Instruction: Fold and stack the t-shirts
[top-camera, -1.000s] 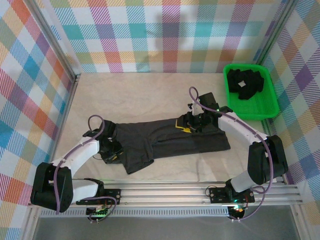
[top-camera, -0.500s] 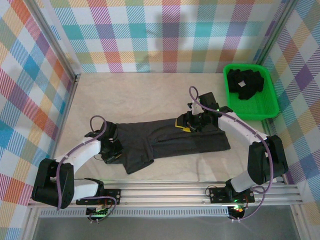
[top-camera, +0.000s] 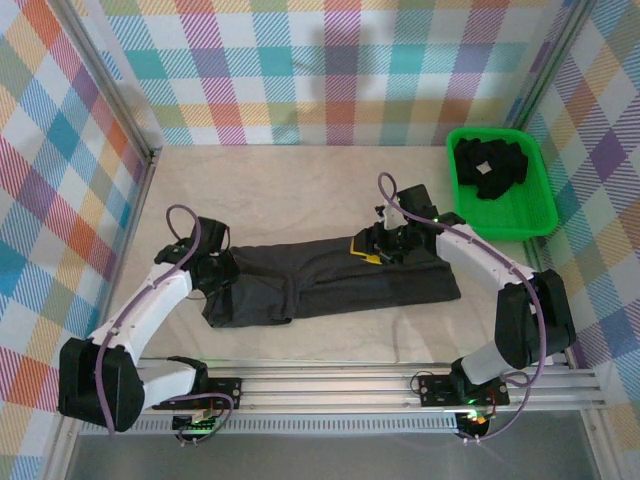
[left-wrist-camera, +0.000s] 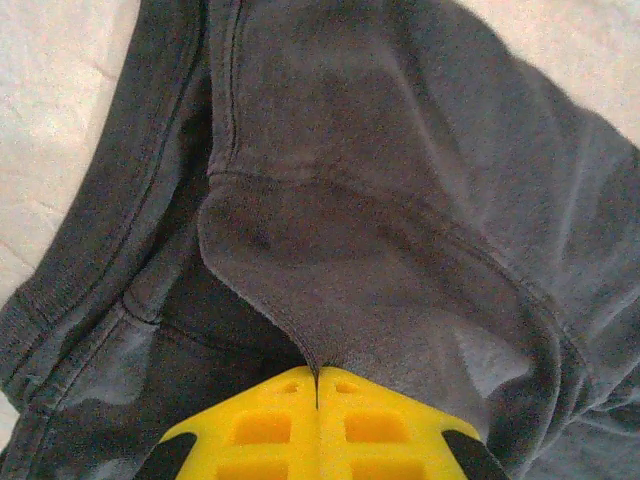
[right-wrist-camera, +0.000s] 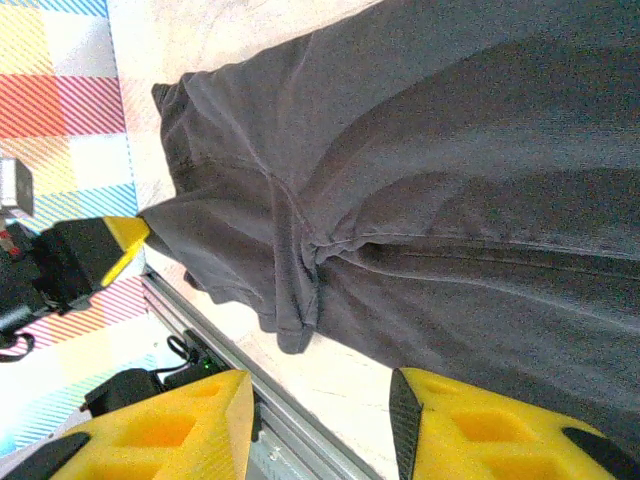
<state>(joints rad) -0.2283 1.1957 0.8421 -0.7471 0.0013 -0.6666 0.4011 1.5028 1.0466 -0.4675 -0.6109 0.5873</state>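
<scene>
Since a second ago your left gripper (left-wrist-camera: 316, 375) has clamped shut on a fold of the t-shirt (top-camera: 340, 285) and drawn its near flap inward, so lay it flat toward the right gripper (top-camera: 385, 247), which hangs part-open and empty over the shirt's far edge.

No legible text, brand, number or sign was noted. A small white tag (top-camera: 483, 168) on the t-shirts (top-camera: 500, 158) in the green bin (top-camera: 541, 216) was too small to be read.

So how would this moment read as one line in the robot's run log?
step: folding | left tool: shut on t-shirt fold | right tool: open, at t-shirt's far edge | green bin: dark shirts inside
</scene>
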